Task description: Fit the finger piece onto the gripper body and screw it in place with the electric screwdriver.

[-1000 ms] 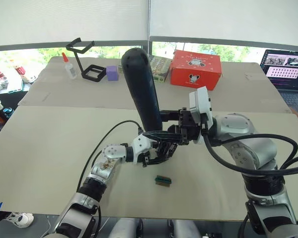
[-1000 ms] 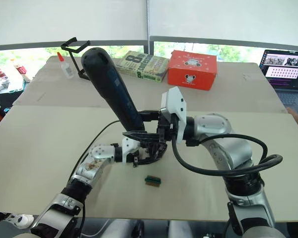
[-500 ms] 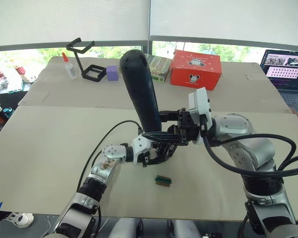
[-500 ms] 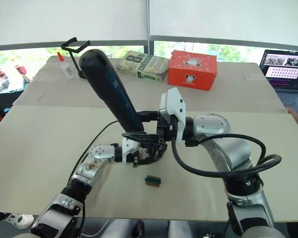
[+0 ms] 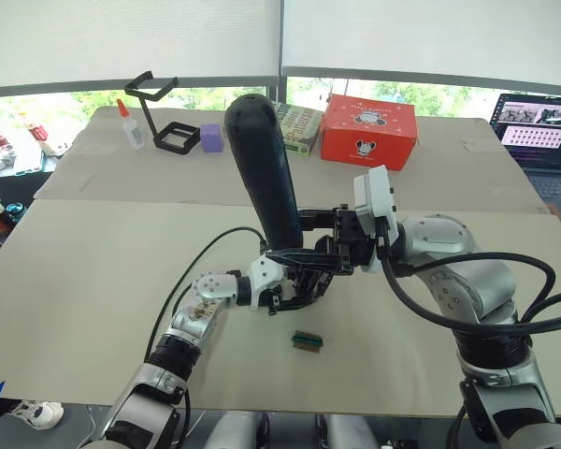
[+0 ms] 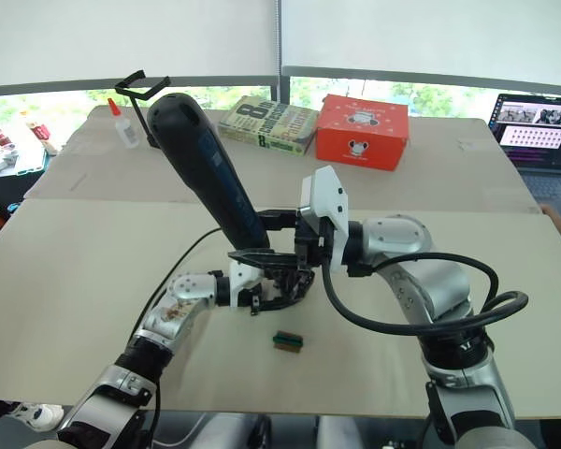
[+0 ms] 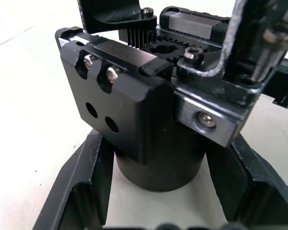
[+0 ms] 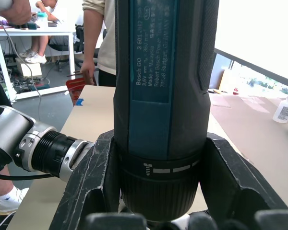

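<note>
My left gripper (image 5: 297, 286) is shut on the gripper body (image 7: 134, 100), a chunky black mechanism with screws and gear teeth, held just above the table's middle. Its fingers (image 7: 81, 191) clamp the body's round base. My right gripper (image 5: 297, 236) reaches in from the right and is shut on the electric screwdriver (image 5: 262, 168), a long black cylinder leaning toward the far left. The screwdriver's lower end sits right over the gripper body, and a thin metal bit (image 7: 272, 40) shows beside the body's top. I cannot tell the finger piece apart from the body's black parts.
A small green-and-brown block (image 5: 307, 341) lies on the table just in front of the grippers. Along the far edge stand a red box (image 5: 367, 131), a book (image 5: 299, 126), a purple block (image 5: 210, 137), a black wire stand (image 5: 159, 117) and a glue bottle (image 5: 131, 126). A laptop (image 5: 538, 126) is at the far right.
The screwdriver's top end has tipped slightly further left. Both grippers keep their hold and stay in place.
</note>
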Controlling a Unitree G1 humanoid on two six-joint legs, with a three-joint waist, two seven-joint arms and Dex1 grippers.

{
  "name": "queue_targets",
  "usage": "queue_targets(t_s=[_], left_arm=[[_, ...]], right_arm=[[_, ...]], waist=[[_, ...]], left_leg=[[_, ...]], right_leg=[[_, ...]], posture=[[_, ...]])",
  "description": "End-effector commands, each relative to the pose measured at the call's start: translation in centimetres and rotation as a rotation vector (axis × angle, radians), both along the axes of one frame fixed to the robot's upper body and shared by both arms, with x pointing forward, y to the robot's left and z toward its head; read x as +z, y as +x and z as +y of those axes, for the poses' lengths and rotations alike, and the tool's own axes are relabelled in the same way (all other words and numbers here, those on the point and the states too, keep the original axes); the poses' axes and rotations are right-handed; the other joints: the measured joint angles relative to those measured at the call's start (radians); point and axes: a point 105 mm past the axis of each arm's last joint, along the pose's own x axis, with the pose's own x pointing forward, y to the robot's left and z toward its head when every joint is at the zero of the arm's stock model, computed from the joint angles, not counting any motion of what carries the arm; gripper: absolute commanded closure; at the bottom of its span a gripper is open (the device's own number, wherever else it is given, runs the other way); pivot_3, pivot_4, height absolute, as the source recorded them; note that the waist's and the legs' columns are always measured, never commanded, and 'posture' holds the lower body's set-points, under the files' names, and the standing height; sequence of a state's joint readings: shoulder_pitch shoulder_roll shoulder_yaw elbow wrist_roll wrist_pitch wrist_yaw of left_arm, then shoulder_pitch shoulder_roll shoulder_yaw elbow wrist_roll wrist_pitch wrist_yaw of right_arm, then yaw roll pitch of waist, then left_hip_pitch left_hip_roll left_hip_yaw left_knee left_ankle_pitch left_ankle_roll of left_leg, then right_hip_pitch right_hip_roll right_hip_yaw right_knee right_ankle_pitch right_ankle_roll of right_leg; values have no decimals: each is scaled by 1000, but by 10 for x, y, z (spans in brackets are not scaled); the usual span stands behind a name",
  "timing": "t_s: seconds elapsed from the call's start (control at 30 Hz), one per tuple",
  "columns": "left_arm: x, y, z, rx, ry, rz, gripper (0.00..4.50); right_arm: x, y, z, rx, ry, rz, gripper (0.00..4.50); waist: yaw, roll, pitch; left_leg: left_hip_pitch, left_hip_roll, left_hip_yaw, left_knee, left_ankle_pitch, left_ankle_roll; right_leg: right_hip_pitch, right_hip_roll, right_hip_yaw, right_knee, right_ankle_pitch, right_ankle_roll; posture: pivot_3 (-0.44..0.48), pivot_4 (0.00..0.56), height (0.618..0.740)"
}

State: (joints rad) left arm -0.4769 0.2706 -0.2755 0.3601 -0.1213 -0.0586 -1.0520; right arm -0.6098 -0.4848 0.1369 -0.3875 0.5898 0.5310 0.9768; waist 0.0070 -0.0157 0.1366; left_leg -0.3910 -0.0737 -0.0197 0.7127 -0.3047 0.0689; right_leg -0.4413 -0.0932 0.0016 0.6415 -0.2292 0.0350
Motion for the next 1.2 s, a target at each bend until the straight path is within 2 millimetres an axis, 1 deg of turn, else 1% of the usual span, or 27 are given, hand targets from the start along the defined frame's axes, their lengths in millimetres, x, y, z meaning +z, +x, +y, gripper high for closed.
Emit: queue_targets(t_s=[0.03, 0.47, 0.73, 1.2], left_arm=[[9, 0, -1, -8, -20, -28, 2194], [9, 1, -1, -9, -18, -29, 2194], [9, 0, -1, -10, -17, -30, 2194], [10, 0, -1, -13, -15, -32, 2194]], right_arm=[[16, -5, -1, 8, 35, -77, 2589], [22, -7, 0, 16, 43, -94, 2589], [18, -6, -1, 10, 25, -91, 2589], [21, -7, 0, 19, 34, -71, 2589]], waist=[[0, 0, 0], [0, 0, 0], [0, 0, 0], [0, 0, 0]], left_leg=[[0, 0, 0, 0, 0, 0], [0, 0, 0, 0, 0, 0], [0, 0, 0, 0, 0, 0], [0, 0, 0, 0, 0, 0]], right_leg=[[0, 0, 0, 0, 0, 0], [0, 0, 0, 0, 0, 0], [0, 0, 0, 0, 0, 0], [0, 0, 0, 0, 0, 0]], posture=[[0, 150, 740], [0, 150, 740], [0, 150, 740], [0, 150, 740]])
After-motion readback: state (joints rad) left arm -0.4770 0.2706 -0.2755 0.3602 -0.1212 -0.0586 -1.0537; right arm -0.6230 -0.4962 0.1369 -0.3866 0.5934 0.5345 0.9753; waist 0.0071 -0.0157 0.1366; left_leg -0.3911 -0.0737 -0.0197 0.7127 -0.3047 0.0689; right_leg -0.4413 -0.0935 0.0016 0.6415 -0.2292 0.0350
